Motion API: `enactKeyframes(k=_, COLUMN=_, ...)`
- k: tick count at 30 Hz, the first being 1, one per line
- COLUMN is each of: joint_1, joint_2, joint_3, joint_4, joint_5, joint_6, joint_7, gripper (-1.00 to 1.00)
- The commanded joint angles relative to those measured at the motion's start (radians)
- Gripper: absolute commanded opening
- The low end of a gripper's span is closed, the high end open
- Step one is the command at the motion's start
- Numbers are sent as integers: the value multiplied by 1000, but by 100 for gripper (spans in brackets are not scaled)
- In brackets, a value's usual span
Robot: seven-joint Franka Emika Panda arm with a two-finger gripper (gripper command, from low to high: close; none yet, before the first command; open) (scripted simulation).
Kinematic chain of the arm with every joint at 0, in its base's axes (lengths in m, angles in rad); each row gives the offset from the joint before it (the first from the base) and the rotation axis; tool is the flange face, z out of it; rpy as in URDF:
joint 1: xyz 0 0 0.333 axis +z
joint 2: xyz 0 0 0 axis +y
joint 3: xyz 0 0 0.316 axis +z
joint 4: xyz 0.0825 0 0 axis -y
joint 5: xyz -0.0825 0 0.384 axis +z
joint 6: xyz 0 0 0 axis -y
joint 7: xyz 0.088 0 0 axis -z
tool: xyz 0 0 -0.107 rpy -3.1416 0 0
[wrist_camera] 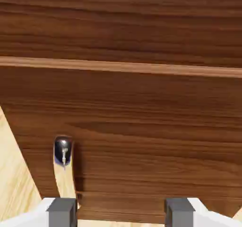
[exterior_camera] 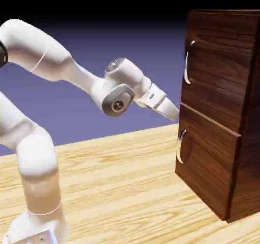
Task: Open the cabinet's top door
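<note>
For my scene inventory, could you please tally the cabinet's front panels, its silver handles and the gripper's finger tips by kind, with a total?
Front panels: 2, the top door and the lower panel.
Silver handles: 2, the upper handle and the lower handle.
Grey finger tips: 2.
Total: 6.

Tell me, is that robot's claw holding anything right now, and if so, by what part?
Nothing is held. The gripper is open and empty, close in front of the cabinet, level with the seam between its two panels, off both handles.
</note>
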State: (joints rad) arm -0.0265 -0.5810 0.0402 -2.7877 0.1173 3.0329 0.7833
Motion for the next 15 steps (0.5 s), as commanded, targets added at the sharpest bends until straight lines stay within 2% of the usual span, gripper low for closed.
enactKeyframes(k=1, joint_1=-14, joint_2=-4, joint_3=15, joint_4=8, joint_5=44, joint_6=-2, joint_7=16, gripper=0)
enactKeyframes(k=15, joint_1=-214, joint_2=-61, joint_3=224, joint_4=124, joint_5=653, joint_6=-23, joint_7=235, gripper=0)
